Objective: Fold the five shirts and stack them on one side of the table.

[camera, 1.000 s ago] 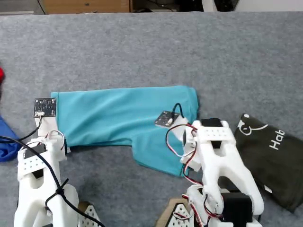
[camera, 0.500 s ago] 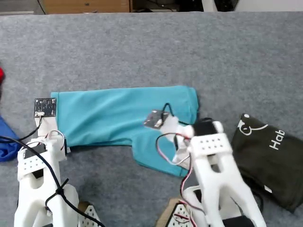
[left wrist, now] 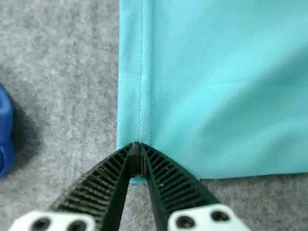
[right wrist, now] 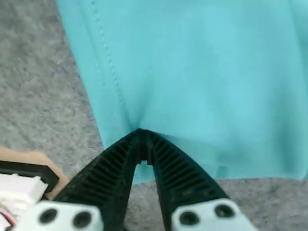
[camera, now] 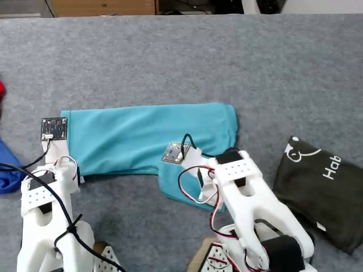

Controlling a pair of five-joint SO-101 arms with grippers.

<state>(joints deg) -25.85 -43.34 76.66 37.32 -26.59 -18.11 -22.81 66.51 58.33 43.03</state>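
A teal shirt (camera: 142,136) lies spread across the middle of the grey table, its sleeve pointing toward the arms. My left gripper (left wrist: 138,161) is shut on the shirt's (left wrist: 216,86) hem at the near left corner; in the high view that gripper (camera: 75,174) sits at the corner. My right gripper (right wrist: 141,143) is shut on a fold of the sleeve fabric (right wrist: 202,72), close to its stitched edge. The right arm (camera: 238,175) covers part of the sleeve in the high view.
A folded dark green shirt (camera: 317,187) lies at the right, close beside the right arm. A blue garment (camera: 5,170) and a bit of red (camera: 1,89) show at the left edge. The far half of the grey table (camera: 198,56) is bare.
The right arm has swung left, carrying the pinched sleeve with it, away from the dark green shirt. The left arm has kept still.
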